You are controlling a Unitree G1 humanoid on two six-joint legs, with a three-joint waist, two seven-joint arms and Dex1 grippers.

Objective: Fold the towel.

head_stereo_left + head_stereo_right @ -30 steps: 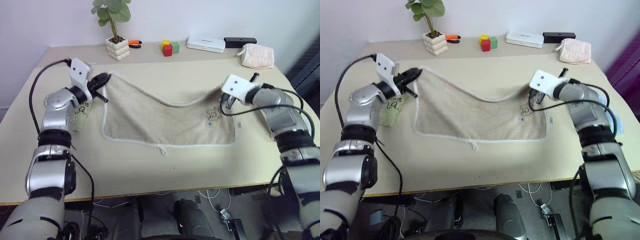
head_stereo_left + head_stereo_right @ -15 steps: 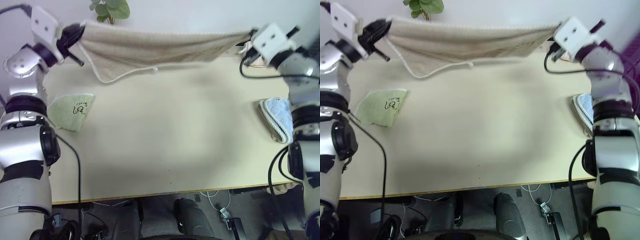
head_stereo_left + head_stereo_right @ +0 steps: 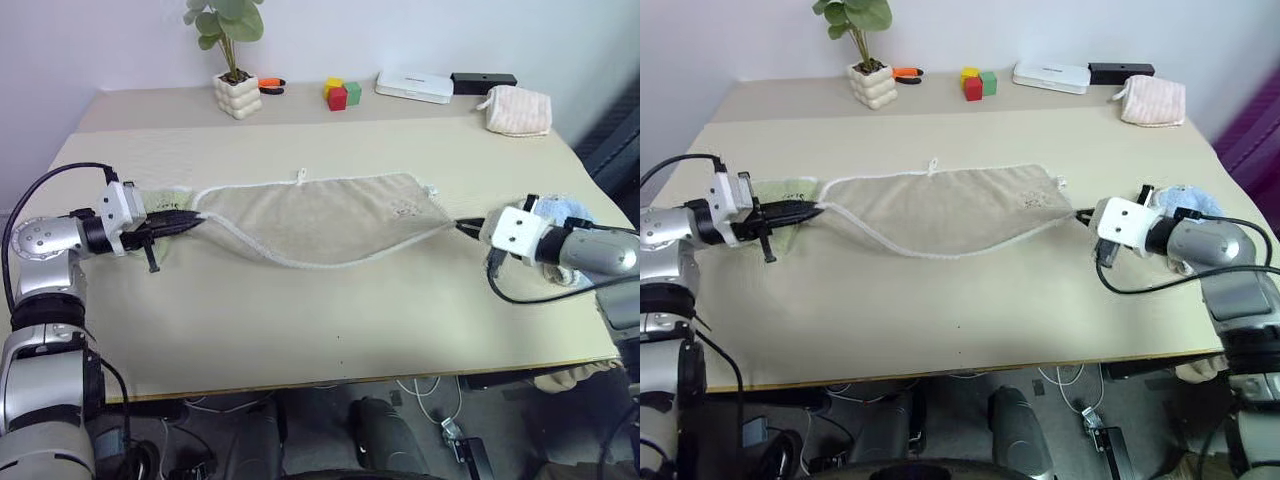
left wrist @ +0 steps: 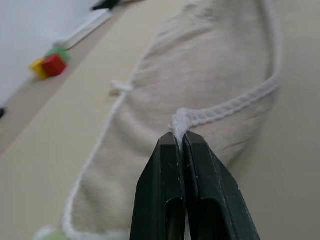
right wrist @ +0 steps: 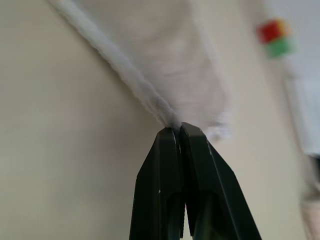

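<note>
While towel (image 3: 320, 215) spans table (image 3: 330, 320), front edge bare

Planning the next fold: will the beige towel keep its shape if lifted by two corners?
Probably not: the towel, pinched by the left gripper and right gripper, sags in a curve. It looks light, and the terry likely grips.

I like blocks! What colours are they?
The blocks are yellow, red and green; left eye view.
</note>
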